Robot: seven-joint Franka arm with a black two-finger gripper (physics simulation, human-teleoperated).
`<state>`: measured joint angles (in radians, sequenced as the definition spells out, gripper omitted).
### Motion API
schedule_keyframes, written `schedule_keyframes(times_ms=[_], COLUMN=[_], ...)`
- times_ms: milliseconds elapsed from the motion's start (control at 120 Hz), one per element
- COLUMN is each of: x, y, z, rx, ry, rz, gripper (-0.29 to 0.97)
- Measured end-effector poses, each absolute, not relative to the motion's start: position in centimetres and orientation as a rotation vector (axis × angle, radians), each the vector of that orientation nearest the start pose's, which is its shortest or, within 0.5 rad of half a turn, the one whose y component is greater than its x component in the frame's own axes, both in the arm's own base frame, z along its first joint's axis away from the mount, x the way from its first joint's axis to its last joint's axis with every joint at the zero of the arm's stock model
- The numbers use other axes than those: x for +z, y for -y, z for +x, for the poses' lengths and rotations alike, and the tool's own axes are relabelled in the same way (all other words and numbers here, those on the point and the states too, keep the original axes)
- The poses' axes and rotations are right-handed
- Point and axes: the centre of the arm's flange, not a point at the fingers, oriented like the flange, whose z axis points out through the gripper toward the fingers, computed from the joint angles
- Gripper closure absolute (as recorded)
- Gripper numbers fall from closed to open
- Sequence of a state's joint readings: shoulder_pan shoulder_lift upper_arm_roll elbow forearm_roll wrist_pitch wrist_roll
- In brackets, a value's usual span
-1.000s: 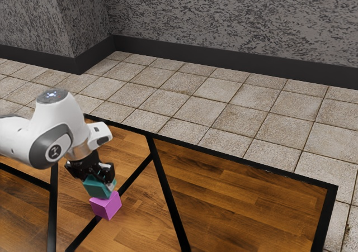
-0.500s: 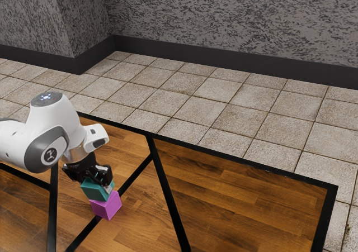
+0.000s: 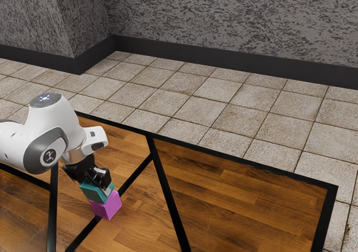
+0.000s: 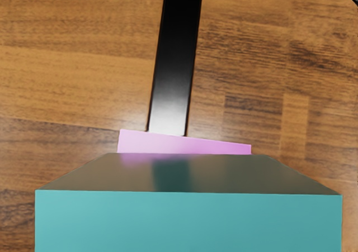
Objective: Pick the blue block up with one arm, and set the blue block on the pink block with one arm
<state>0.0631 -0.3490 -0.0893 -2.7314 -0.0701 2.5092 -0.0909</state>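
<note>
our jaws grip the blue block (image 3: 96, 192) (teal-looking), just above the pink block (image 3: 107, 207) on the counter (image 3: 224, 199).

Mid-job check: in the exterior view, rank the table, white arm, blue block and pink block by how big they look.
1. table
2. white arm, cut off by the exterior view's left edge
3. blue block and pink block: these look about alike, so I won't rank them.

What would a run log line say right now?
stage: placing | black two-finger gripper: shut on teal-blue cube | cube: just above pink cube
</note>
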Motion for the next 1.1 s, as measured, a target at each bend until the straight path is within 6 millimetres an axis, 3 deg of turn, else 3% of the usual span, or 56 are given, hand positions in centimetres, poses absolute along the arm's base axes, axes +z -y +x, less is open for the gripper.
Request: schedule_keyframes(times_ms=[1100], x=[33.69], y=[0.24], z=[40.33], rx=[-0.21], ry=[0.023], rz=[-3.152], gripper=[0.36])
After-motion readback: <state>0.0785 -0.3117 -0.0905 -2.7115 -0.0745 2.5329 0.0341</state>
